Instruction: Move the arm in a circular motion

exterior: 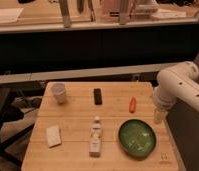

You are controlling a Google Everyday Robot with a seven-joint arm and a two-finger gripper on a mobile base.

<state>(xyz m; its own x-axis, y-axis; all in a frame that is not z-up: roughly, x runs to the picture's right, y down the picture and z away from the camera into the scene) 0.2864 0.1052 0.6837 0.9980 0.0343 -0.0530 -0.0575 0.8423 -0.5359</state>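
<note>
The arm (pixel 180 85) is large and white, made of thick rounded segments with small dark dots. It comes in from the right edge and bends down over the right side of the wooden table (pixel 78 112). Its narrower cream tip, the gripper (pixel 159 116), points down just above the table's right edge, to the right of an orange carrot-like thing (pixel 132 104) and a green bowl (pixel 137 137).
On the table stand a white cup (pixel 58 92), a black remote-like bar (pixel 97 96), a white bottle (pixel 95 137) lying lengthwise and a pale sponge (pixel 53 135). A dark counter with a shelf runs behind the table. A dark chair shows at the left edge.
</note>
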